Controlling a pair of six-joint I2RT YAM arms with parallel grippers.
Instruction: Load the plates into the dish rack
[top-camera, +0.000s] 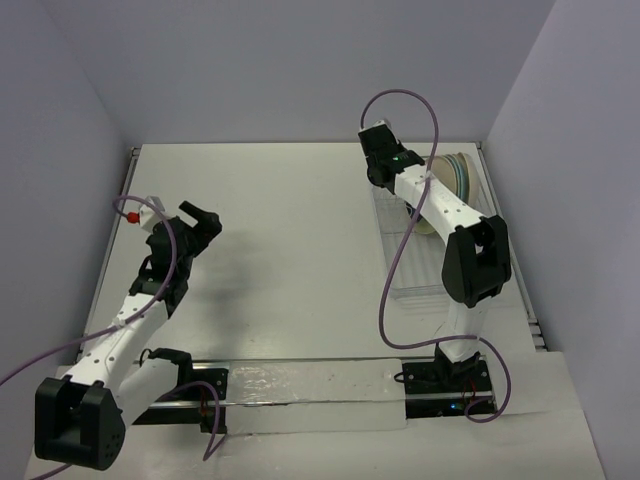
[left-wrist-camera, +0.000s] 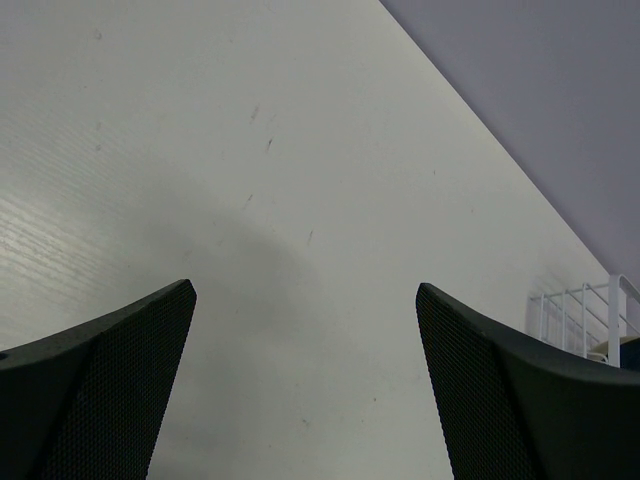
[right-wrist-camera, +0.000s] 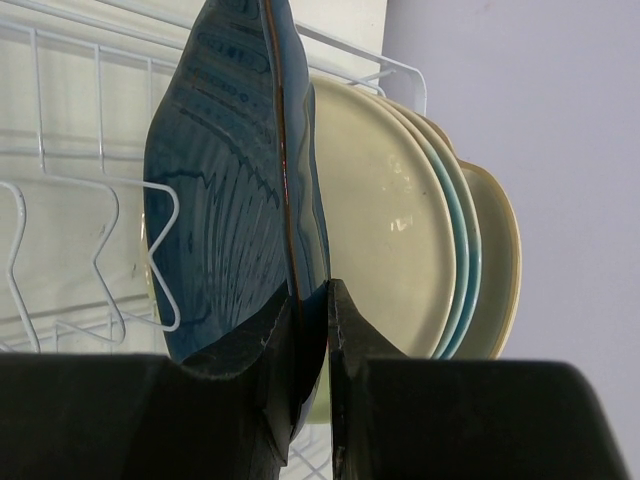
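At the dish rack (top-camera: 410, 270) the right jaws pinch the upright dark blue plate (right-wrist-camera: 235, 200) by its rim, beside the pale plates (right-wrist-camera: 400, 220) standing there, while the left jaws hang spread above the counter (left-wrist-camera: 200, 150).

No readable text, label, brand, number or sign appears in any of the views.

Both the left arm (top-camera: 112, 343) and the right arm (top-camera: 440, 207) are built of white tube-shaped links joined by bulky black joint housings (top-camera: 476, 262), and a thin purple cable (top-camera: 388, 285) hangs in loops along each. A small red cap (top-camera: 129, 213) sits near the left arm's wrist. The left gripper (left-wrist-camera: 305, 290) has wide black fingers (left-wrist-camera: 110, 400) with a fine mesh pattern on the inner faces; those of the right gripper (right-wrist-camera: 317, 292) are smooth and black.
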